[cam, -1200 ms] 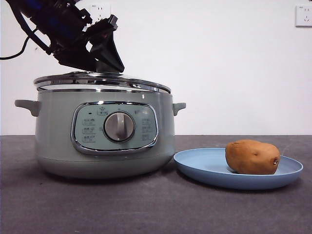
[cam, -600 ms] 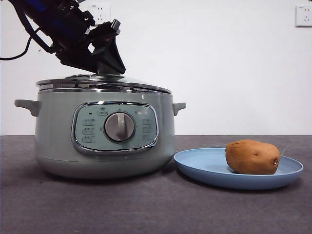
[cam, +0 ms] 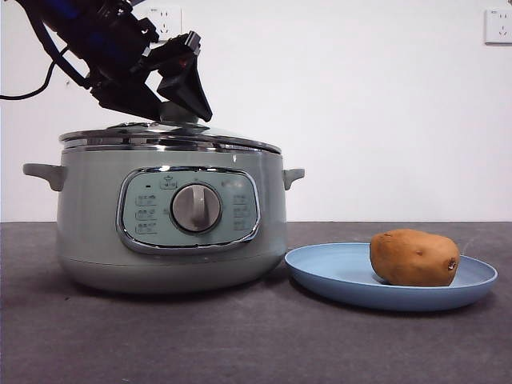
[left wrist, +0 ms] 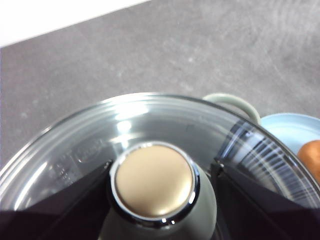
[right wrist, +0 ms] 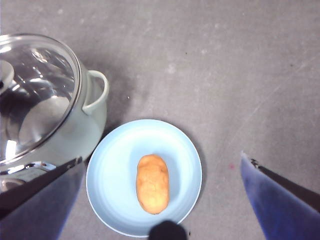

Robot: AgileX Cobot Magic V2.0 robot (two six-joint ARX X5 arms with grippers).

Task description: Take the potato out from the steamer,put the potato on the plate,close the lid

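Observation:
The glass lid (cam: 168, 136) sits flat on the sage-green steamer (cam: 172, 216). My left gripper (cam: 178, 108) reaches down from the upper left and straddles the lid's knob (left wrist: 152, 180). Its jaws are open, with a small gap showing between knob and jaw. The brown potato (cam: 414, 258) lies on the light-blue plate (cam: 336, 276), to the right of the steamer. High above, my right gripper (right wrist: 161, 157) is open and empty; its view looks down on the potato (right wrist: 152, 183), the plate (right wrist: 115, 170) and the lid (right wrist: 35, 90).
The steamer has a side handle (cam: 294, 176) facing the plate, and the plate's rim lies close to the pot's base. A white wall with a socket (cam: 498, 26) runs behind the dark grey table (cam: 256, 344).
The lid, tilted a second ago, has settled flat on the steamer's rim. The left gripper's jaws have spread away from the knob. Potato and plate have not moved.

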